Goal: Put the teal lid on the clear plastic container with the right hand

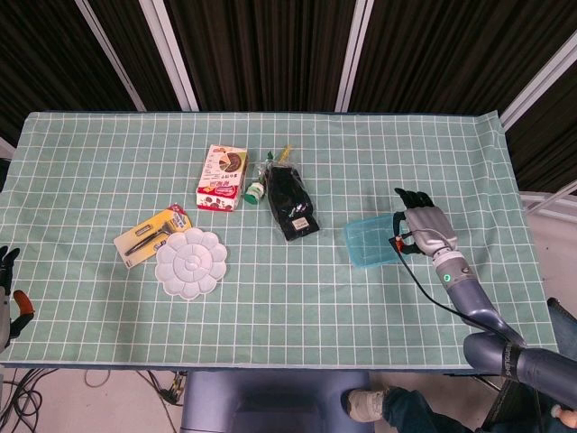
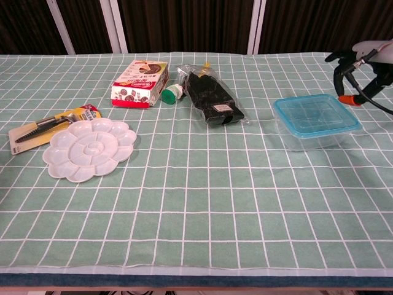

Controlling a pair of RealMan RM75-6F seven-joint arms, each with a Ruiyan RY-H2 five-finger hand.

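Teal lid (image 2: 315,113) lies on top of the clear plastic container (image 2: 310,138), right of centre on the green checked tablecloth (image 2: 202,184), well apart from the other items. In the chest view the lid covers the container's whole opening and looks roughly level; the head view shows the same pairing (image 1: 369,242) but is too small to confirm the rim. Judgement: placement is essentially done; what may remain is pressing the lid down to seat it, since the pictures do not show whether it has snapped on all round. Right hand (image 2: 361,56) is raised above and behind the far right corner of the lid, apart from it in the chest view; from the head view (image 1: 419,228) it sits just beside the lid's right edge. Its dark fingers (image 1: 411,197) are partly curled and hold nothing; no contact with lid or container is visible. Left hand (image 1: 7,271) shows only at the frame's left edge above the table top; how its fingers lie cannot be told, and nothing visible is in it.
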